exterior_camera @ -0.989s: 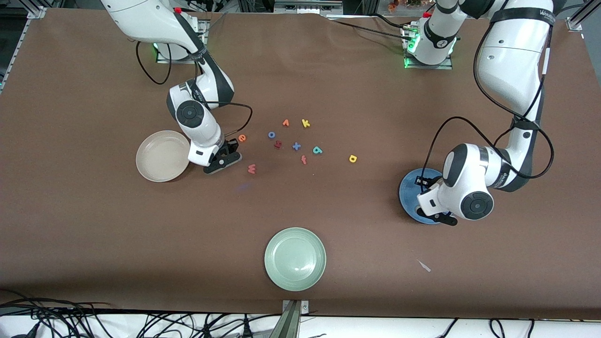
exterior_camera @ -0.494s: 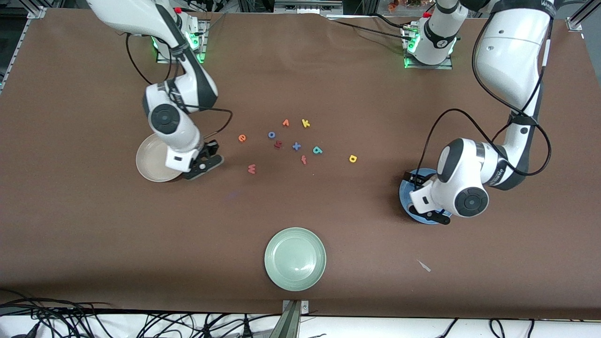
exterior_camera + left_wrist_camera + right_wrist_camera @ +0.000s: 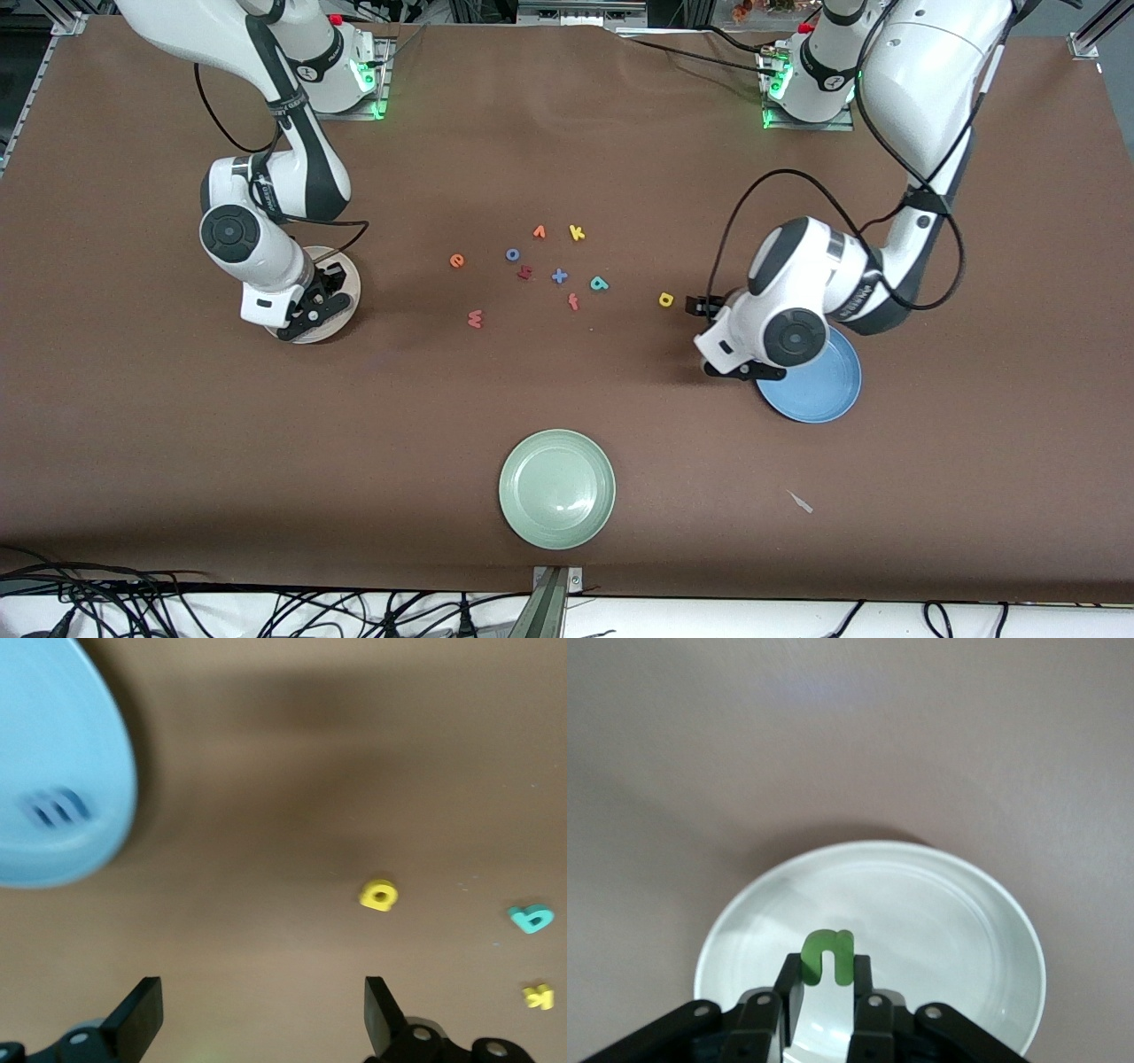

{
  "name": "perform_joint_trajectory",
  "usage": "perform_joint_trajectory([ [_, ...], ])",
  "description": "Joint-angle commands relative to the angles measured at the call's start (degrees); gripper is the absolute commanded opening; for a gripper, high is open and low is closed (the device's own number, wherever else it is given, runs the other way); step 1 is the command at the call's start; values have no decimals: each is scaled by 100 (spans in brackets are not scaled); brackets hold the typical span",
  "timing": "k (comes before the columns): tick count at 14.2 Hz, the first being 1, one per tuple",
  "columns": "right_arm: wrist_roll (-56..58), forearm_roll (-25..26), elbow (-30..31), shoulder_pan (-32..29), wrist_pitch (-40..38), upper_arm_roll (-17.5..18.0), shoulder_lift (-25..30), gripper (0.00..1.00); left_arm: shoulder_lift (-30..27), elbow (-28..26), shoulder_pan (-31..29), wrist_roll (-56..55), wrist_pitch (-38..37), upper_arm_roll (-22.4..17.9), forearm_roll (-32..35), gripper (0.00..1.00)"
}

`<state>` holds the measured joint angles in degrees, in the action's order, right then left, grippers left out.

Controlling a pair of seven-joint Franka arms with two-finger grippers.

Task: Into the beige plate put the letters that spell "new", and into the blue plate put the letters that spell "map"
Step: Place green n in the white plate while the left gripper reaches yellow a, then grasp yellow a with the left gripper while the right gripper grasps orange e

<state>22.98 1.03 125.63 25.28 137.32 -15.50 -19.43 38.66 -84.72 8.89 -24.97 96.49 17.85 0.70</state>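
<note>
My right gripper [image 3: 314, 301] hangs over the beige plate [image 3: 347, 270], shut on the green n [image 3: 827, 957]; the plate's rim [image 3: 992, 904] shows below the letter. The orange e [image 3: 456, 260] and salmon w [image 3: 475, 318] lie on the table toward the middle. My left gripper [image 3: 711, 335] is open and empty [image 3: 261, 1019], over bare table between the blue plate [image 3: 819, 385] and the yellow a [image 3: 666, 299]. The blue m [image 3: 53, 806] lies in the blue plate [image 3: 80, 718]. The yellow a [image 3: 379, 896] and teal p [image 3: 532, 919] lie ahead; the p [image 3: 600, 283] sits among the middle letters.
Other letters cluster mid-table: blue o [image 3: 512, 254], orange v [image 3: 539, 232], yellow k [image 3: 577, 233], a dark red letter [image 3: 524, 273], blue x [image 3: 559, 276], red f [image 3: 573, 302]. A pale green plate [image 3: 556, 489] sits nearest the front camera. A small scrap [image 3: 802, 502] lies near it.
The right gripper carried the green n from beside the e to over the beige plate. The left gripper opened, left the m in the blue plate and moved off it toward the yellow a.
</note>
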Motion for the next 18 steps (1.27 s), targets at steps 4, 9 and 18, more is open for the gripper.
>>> perform_joint_trajectory([
  [4, -1415, -33, 119, 65, -144, 467, 308, 100, -385, -1440, 578, -1026, 1756, 26, 62, 100],
  [9, -3209, -33, 128, 65, 5, 1276, 361, 100, -439, -1978, 1062, -2064, 2260, 43, 1326, 99],
  [18, -5313, -33, 470, 82, 1033, 2148, 89, 100, -553, -2813, 693, -2073, 4009, 78, 1425, 91],
])
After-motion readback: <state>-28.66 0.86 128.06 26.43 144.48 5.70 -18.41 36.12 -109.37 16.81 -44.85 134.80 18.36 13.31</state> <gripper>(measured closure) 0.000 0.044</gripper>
